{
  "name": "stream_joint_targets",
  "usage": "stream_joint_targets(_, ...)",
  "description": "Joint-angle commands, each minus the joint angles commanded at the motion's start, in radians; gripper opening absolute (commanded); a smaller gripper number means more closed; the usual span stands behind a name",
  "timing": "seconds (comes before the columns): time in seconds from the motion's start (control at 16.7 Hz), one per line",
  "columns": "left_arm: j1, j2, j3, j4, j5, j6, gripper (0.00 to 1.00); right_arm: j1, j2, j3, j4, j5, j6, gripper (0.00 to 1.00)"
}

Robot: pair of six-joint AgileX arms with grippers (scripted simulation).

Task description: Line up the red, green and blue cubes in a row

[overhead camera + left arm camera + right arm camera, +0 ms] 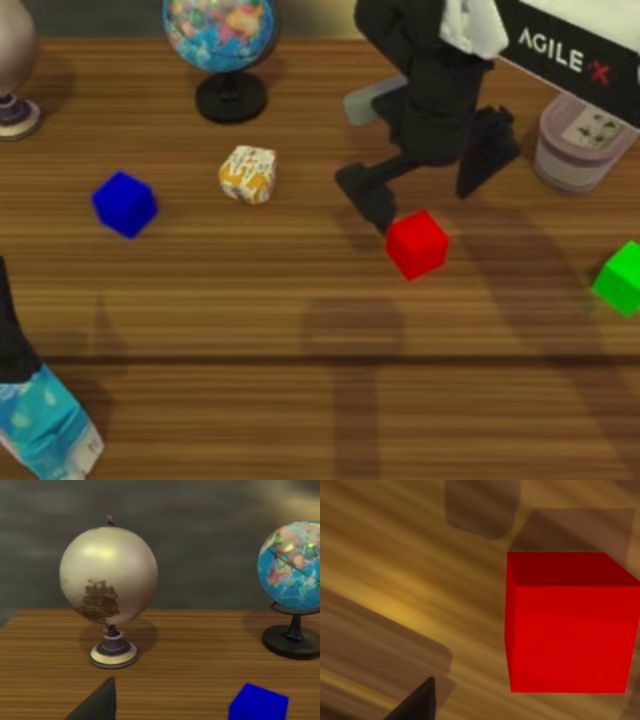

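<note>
The red cube [417,243] lies right of the table's middle and fills much of the right wrist view [570,622]. My right gripper [425,205] hangs just behind and above it, open, with one dark finger [365,192] at the cube's back left and the other [485,150] farther right. Only one fingertip [420,702] shows in its wrist view, apart from the cube. The blue cube [124,203] [258,702] sits at the left, the green cube [620,278] at the right edge. My left arm [10,335] is parked at the left edge, with one fingertip [100,700] showing and nothing held.
A white cube with orange pattern [248,173] lies between blue and red. A blue globe [220,40] [295,565] and a beige globe [107,575] stand at the back. A pale lidded pot [580,140] is back right, and a light-blue pack [45,435] front left.
</note>
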Motion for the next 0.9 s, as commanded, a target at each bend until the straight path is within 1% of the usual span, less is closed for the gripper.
stream_joint_targets(0.12, 0.0, 0.0, 0.0, 0.0, 0.0, 0.0, 1.0, 0.002, 0.01, -0.05, 0.057, 0.0, 0.0, 1.0)
stream_joint_targets(0.42, 0.0, 0.0, 0.0, 0.0, 0.0, 0.0, 1.0, 0.004, 0.05, -0.207, 0.265, 0.001, 0.003, 1.0)
stream_joint_targets(0.54, 0.0, 0.0, 0.0, 0.0, 0.0, 0.0, 1.0, 0.005, 0.059, -0.233, 0.293, 0.001, 0.004, 1.0)
stream_joint_targets(0.72, 0.0, 0.0, 0.0, 0.0, 0.0, 0.0, 1.0, 0.005, 0.059, -0.233, 0.294, 0.001, 0.004, 1.0)
stream_joint_targets(0.9, 0.0, 0.0, 0.0, 0.0, 0.0, 0.0, 1.0, 0.005, 0.059, -0.233, 0.294, 0.001, 0.004, 0.77)
